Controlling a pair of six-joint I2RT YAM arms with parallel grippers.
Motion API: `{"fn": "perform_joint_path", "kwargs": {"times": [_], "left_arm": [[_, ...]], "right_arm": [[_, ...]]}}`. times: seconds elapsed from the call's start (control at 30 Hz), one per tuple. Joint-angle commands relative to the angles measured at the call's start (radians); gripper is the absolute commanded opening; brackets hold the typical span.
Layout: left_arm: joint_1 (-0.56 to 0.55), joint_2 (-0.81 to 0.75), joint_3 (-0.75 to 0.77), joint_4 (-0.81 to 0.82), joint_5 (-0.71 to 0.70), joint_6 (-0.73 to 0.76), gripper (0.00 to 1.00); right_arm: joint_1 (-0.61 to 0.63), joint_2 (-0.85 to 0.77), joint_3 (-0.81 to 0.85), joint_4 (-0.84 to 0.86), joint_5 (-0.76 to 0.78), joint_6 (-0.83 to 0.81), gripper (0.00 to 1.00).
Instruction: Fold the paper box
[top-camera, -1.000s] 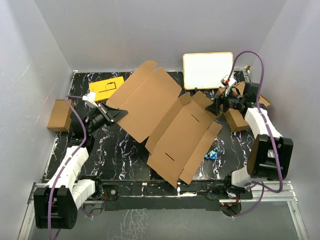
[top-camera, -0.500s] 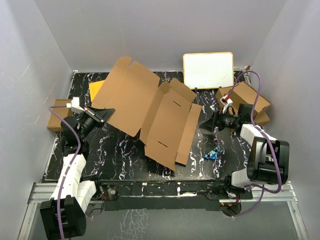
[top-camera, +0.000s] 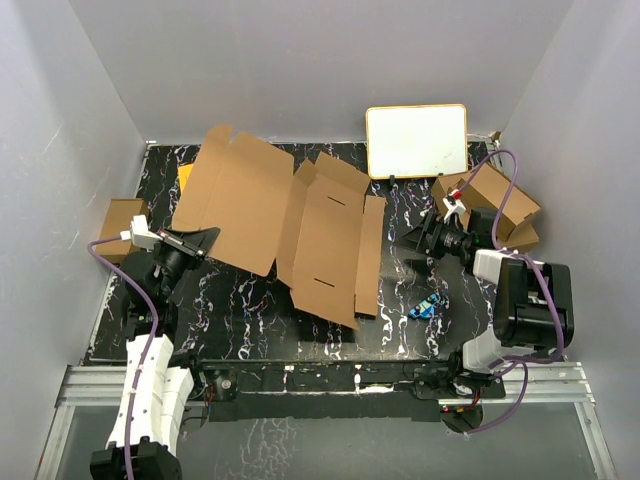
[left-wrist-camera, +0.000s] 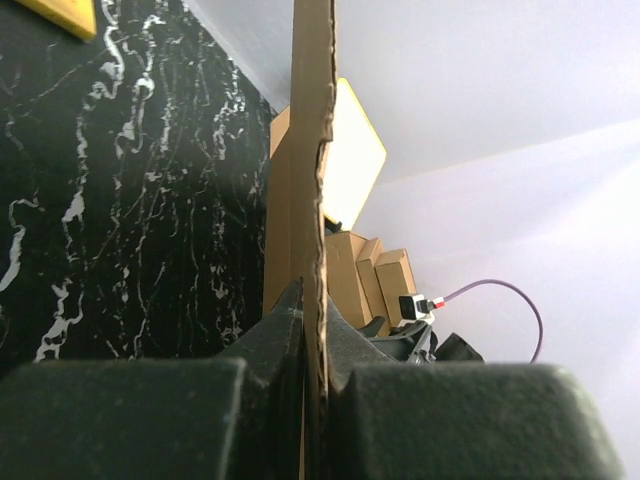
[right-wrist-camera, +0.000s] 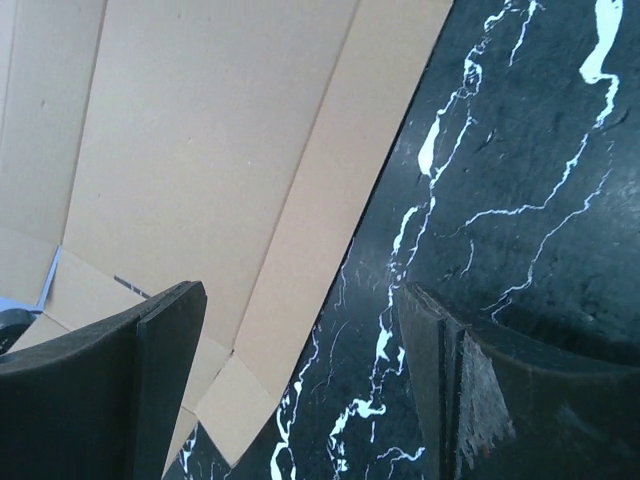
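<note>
The paper box (top-camera: 290, 225) is a large unfolded brown cardboard sheet with flaps and slots, spread over the middle and left of the black marbled table. My left gripper (top-camera: 205, 240) is shut on its left edge; the left wrist view shows the cardboard edge (left-wrist-camera: 312, 200) standing upright between the jaws. My right gripper (top-camera: 415, 240) stands open to the right of the sheet, apart from it, with nothing between its fingers. In the right wrist view the box's panel (right-wrist-camera: 230, 170) lies beyond the left finger (right-wrist-camera: 150, 380), and bare table shows between the fingers.
A white board (top-camera: 416, 140) leans on the back wall. Smaller brown boxes (top-camera: 495, 200) sit at the right behind my right arm, another small box (top-camera: 120, 225) at the left edge. A yellow card (top-camera: 185, 176) peeks from under the sheet. A small blue object (top-camera: 428, 306) lies front right.
My left gripper has dragged the paper box leftward, swinging it round. My right gripper has come away from the box's right flap, opened wider, and now sits apart from it.
</note>
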Motion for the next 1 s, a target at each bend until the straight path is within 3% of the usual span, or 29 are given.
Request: {"fn": "perform_joint_path", "kwargs": {"times": [0.0, 0.13, 0.37, 0.57, 0.67, 0.8, 0.97], "left_arm": [[0.004, -0.029, 0.010, -0.067, -0.036, 0.014, 0.00], [0.004, -0.027, -0.015, -0.036, -0.020, -0.027, 0.00], [0.004, -0.002, -0.005, -0.016, 0.008, -0.048, 0.00], [0.004, 0.045, 0.011, 0.038, 0.033, -0.046, 0.00], [0.004, 0.053, 0.013, 0.045, 0.041, -0.049, 0.00], [0.003, 0.038, 0.017, 0.052, 0.022, -0.020, 0.00], [0.004, 0.052, 0.068, 0.025, 0.023, 0.046, 0.00]], "right_arm": [[0.015, 0.055, 0.078, 0.076, -0.023, 0.016, 0.84], [0.031, 0.111, 0.115, 0.063, -0.199, -0.068, 0.84], [0.073, 0.048, 0.124, 0.031, -0.332, -0.211, 0.84], [0.334, -0.051, 0.161, -0.146, -0.275, -0.484, 0.85], [0.392, -0.050, 0.171, -0.206, -0.292, -0.568, 0.85], [0.500, -0.080, 0.205, -0.399, -0.311, -0.795, 0.83], [0.641, -0.151, 0.210, -0.526, -0.218, -1.006, 0.83]]}}
